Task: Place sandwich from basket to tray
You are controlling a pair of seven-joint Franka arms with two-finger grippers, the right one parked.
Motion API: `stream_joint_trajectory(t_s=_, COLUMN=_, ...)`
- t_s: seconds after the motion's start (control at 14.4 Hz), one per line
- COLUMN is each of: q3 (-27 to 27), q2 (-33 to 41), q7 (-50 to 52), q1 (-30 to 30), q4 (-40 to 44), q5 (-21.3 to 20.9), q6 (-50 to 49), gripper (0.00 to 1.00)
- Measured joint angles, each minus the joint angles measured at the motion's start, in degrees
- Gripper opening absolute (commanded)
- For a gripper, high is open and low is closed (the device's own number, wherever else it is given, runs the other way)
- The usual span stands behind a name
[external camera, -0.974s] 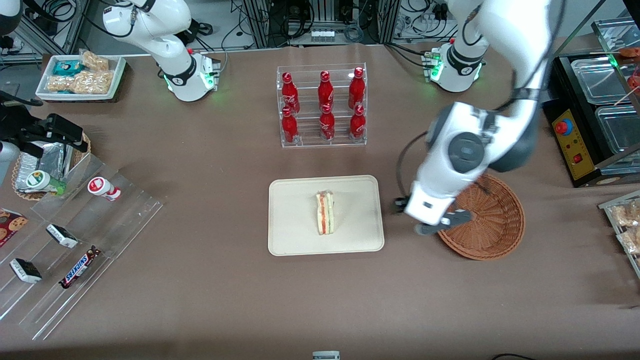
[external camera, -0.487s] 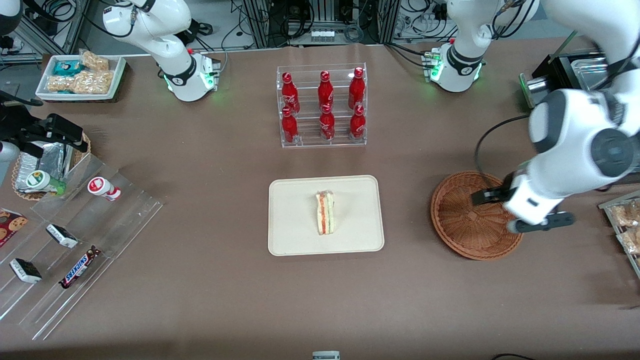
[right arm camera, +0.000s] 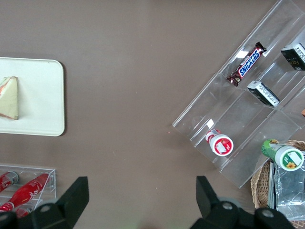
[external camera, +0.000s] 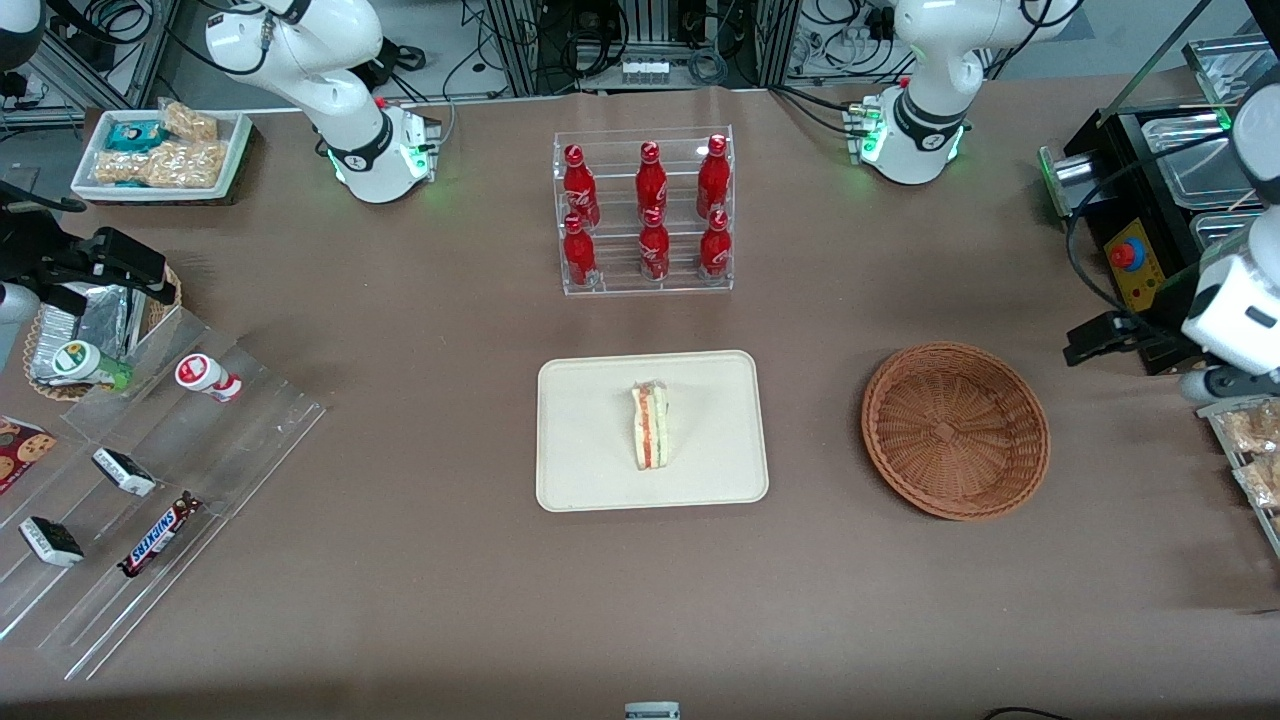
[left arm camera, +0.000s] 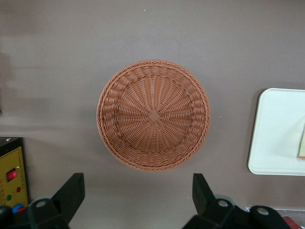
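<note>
The sandwich (external camera: 650,425), a pale wedge with red and green filling, lies on the cream tray (external camera: 590,450) in the middle of the table. It also shows in the right wrist view (right arm camera: 9,98) on the tray (right arm camera: 43,95). The round reddish-brown wicker basket (external camera: 955,430) is empty and stands beside the tray, toward the working arm's end. My left gripper (external camera: 1150,362) hovers open and empty past the basket, near the black box. In the left wrist view the gripper (left arm camera: 137,195) is apart from the basket (left arm camera: 153,114), with the tray's edge (left arm camera: 281,133) and a sliver of sandwich (left arm camera: 302,143) showing.
A clear rack of red bottles (external camera: 645,210) stands farther from the camera than the tray. A black box with a red button (external camera: 1135,265) and snack packets (external camera: 1250,440) sit at the working arm's end. An acrylic rack (external camera: 150,480), a foil-lined basket (external camera: 90,320) and a white snack bin (external camera: 160,150) lie toward the parked arm's end.
My left gripper has swept from the basket's tray-side rim, over the basket, out toward the working arm's end of the table. The sandwich has stayed on the tray.
</note>
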State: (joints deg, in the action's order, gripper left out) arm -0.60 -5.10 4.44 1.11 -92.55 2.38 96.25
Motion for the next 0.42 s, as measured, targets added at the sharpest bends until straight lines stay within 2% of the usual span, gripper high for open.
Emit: stream_joint_trajectory(t_s=0.42, q3=-0.12, q2=0.13, q7=-0.01, q1=-0.01, q4=2.05, q5=-0.07, q6=-1.97, gripper=1.0)
